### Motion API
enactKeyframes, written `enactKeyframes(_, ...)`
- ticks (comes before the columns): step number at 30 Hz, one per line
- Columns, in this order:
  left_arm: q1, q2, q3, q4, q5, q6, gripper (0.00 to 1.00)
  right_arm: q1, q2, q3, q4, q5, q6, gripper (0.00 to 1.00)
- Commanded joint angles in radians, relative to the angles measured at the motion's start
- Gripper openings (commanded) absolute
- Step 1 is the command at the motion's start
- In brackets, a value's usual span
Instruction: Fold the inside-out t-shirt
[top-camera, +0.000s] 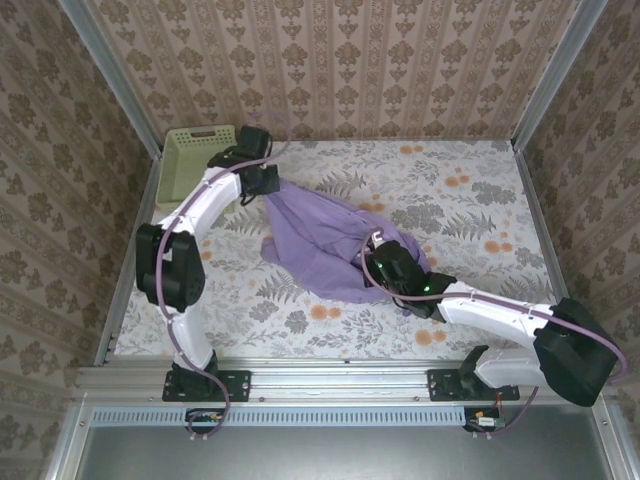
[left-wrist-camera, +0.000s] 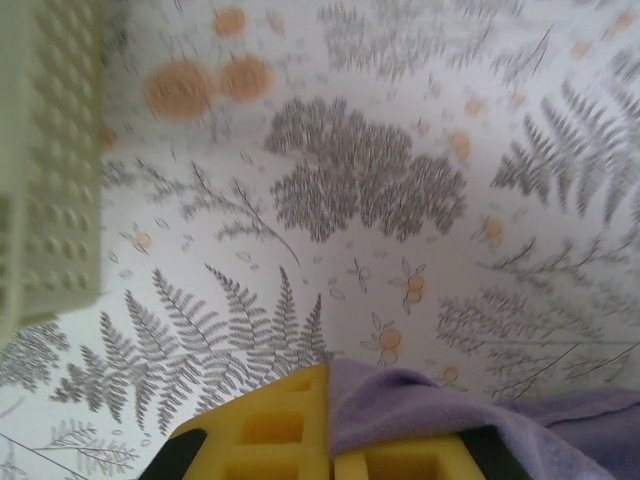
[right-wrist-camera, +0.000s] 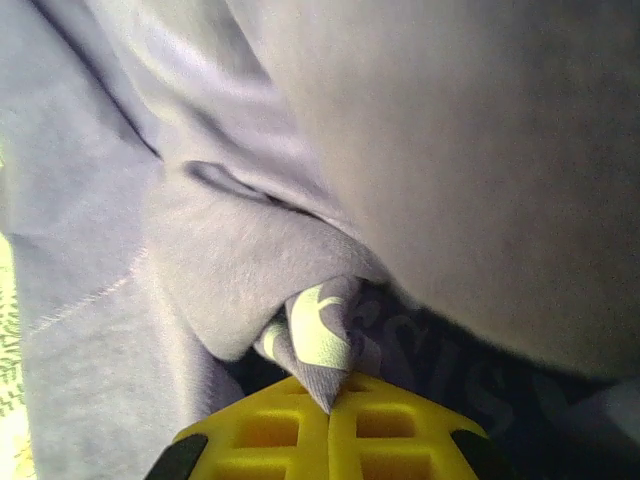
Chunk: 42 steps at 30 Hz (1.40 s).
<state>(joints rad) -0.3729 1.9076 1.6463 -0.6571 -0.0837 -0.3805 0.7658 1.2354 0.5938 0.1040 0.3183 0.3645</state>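
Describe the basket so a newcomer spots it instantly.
On the floral-print table, look to the far left corner. The basket sits there, beside the left arm. It is the one rigid, pale green, perforated box; the neighbouring t-shirt is soft purple cloth.

Robot test booth: wallpapered walls (top-camera: 340, 70), aluminium frame (top-camera: 340, 381), patterned tabletop (top-camera: 480, 200).

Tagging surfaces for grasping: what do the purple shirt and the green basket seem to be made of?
T-shirt: soft matte knit, probably cotton; it drapes in folds, with a stitched seam visible. Basket: rigid pale green plastic, likely; its walls carry moulded rows of perforations.
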Motion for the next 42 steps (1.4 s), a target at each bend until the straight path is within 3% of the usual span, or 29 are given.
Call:
enactKeyframes(1, -0.039, 0.043, 0.049, -0.044, -0.015, 0.032, 0.1, -0.004, -0.025, -0.013, 0.076, -0.071, -0.012, 0.0)
enactKeyframes(8, -0.126, 0.053, 0.02, 0.01, 0.128, 0.078, 0.39, -0.007, 0.014, -0.052, 0.17, -0.143, 0.034, 0.0)
enactKeyframes(13, -0.178, -0.135, -0.226, 0.224, 0.231, 0.122, 0.58, -0.079, 0.026, -0.072, 0.174, -0.195, 0.106, 0.0)
enactKeyframes(18, -0.286, -0.323, -0.491, 0.455, 0.332, 0.24, 0.74, -0.122, 0.038, -0.097, 0.211, -0.267, 0.132, 0.0)
enactKeyframes(22, -0.34, -0.363, -0.607, 0.605, 0.392, 0.27, 0.86, -0.122, 0.048, -0.095, 0.222, -0.279, 0.127, 0.0)
enactKeyframes(29, -0.351, -0.171, -0.455, 0.591, 0.395, 0.261, 0.85, -0.108, 0.031, -0.098, 0.217, -0.3, 0.114, 0.0)
enactKeyframes(31, -0.338, -0.105, -0.372, 0.558, 0.318, 0.223, 0.77, -0.101, 0.029, -0.099, 0.215, -0.3, 0.103, 0.0)
enactKeyframes(35, -0.261, 0.061, -0.137, 0.505, 0.352, 0.094, 0.53, -0.079, 0.009, -0.127, 0.249, -0.273, 0.102, 0.0)
enactKeyframes(38, -0.196, 0.252, 0.151, 0.301, 0.336, 0.009, 0.32, -0.058, -0.03, -0.165, 0.296, -0.264, 0.102, 0.0)
enactKeyframes(42, -0.158, 0.459, 0.481, -0.019, 0.252, -0.006, 0.34, -0.05, -0.115, -0.177, 0.263, -0.216, 0.079, 0.0)
